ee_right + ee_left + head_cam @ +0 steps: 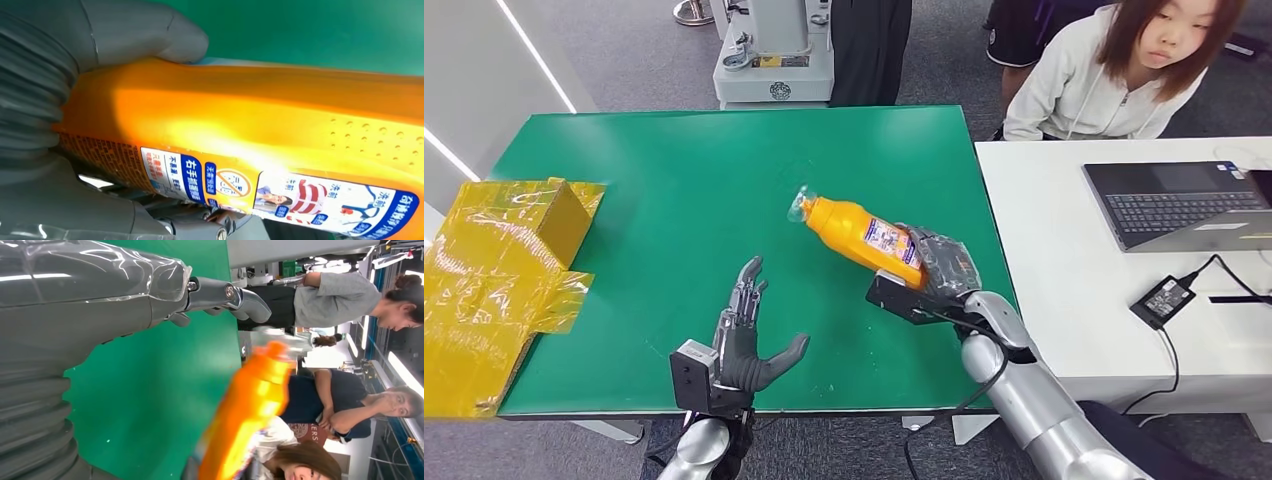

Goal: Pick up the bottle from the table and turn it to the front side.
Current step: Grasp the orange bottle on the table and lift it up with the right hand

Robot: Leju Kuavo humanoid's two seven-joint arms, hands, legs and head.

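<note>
An orange bottle (856,234) with a clear cap and a printed label hangs tilted above the green table (674,190), cap pointing to the far left. My right hand (939,268) grips its lower end. The right wrist view shows the bottle (260,130) close up, label with blue and white print facing the camera, thumb (145,32) wrapped over its side. My left hand (746,340) stands near the table's front edge, palm turned toward the bottle, fingers spread and holding nothing. In the left wrist view the bottle (250,410) appears blurred beyond the left hand (75,315).
Crumpled yellow wrapping and a yellow box (499,270) lie at the table's left end. A white desk (1104,270) with a laptop (1184,205) and a power adapter (1161,298) adjoins on the right. A person in a white hoodie (1114,70) sits behind it. Grey machine base (774,60) stands beyond.
</note>
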